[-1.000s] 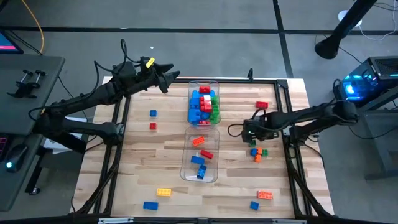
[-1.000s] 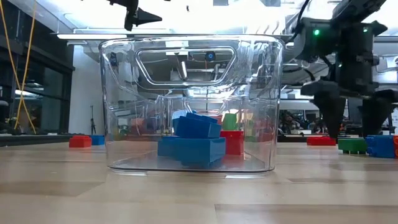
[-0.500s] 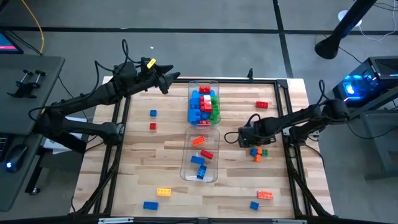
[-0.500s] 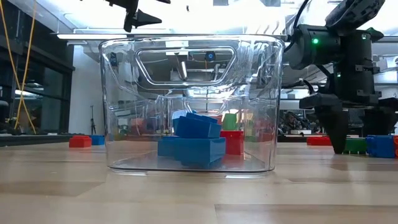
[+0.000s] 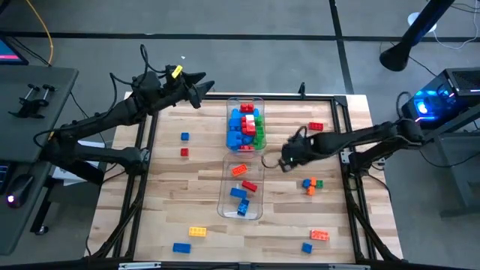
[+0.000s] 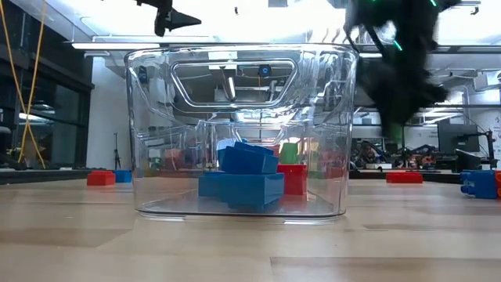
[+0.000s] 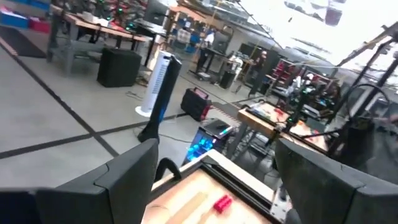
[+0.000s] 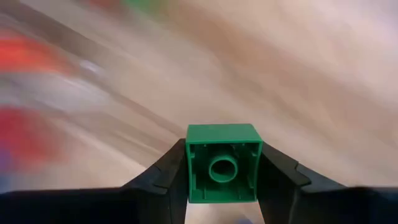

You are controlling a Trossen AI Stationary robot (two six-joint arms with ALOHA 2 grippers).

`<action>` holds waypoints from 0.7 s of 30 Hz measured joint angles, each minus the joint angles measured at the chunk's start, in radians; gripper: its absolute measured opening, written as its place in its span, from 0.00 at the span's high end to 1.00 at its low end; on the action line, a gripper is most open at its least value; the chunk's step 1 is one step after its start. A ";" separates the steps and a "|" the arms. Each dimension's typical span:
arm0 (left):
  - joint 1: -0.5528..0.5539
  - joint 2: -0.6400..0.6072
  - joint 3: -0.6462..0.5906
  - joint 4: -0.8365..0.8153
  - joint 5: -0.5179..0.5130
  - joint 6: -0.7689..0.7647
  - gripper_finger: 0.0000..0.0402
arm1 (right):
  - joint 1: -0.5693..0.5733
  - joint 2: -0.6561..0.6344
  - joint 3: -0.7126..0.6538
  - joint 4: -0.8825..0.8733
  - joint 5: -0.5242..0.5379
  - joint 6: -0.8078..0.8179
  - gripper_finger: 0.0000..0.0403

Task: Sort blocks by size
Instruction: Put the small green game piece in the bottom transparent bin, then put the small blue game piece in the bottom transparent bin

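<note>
R claw (image 8: 222, 177) grips green block (image 8: 222, 163) nr bins (image 5: 245, 124)

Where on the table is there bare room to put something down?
Bare wood lies on the left between the small blue and red blocks and the yellow block, and at the front right between the near bin and the orange block. It is crowded around the right tool, holding a green block, and the cluster beside it.

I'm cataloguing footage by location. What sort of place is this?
Probably a robotics lab or workshop. The wooden table sits inside a dark frame on a grey tiled floor, the left wrist view shows rows of cluttered workbenches and equipment, and a tower computer glows blue beside the table.
</note>
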 joint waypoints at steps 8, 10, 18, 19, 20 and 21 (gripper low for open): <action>0.020 0.004 0.000 -0.012 0.046 -0.026 0.23 | -0.030 0.046 0.219 0.438 -0.125 -0.525 0.67; 0.019 0.004 0.000 -0.015 0.069 -0.030 0.23 | -0.031 0.100 0.242 0.446 -0.222 -0.571 0.67; 0.017 0.004 -0.001 -0.021 0.204 -0.056 0.23 | -0.023 0.273 0.299 0.442 -0.490 -0.670 0.41; 0.017 0.004 -0.001 -0.021 0.219 -0.056 0.23 | -0.029 0.273 0.310 0.441 -0.495 -0.687 0.36; 0.017 0.004 -0.001 -0.021 0.231 -0.055 0.23 | -0.035 0.271 0.323 0.434 -0.484 -0.699 0.31; 0.017 0.004 -0.001 -0.022 0.237 -0.053 0.23 | -0.040 0.266 0.339 0.415 -0.466 -0.714 0.27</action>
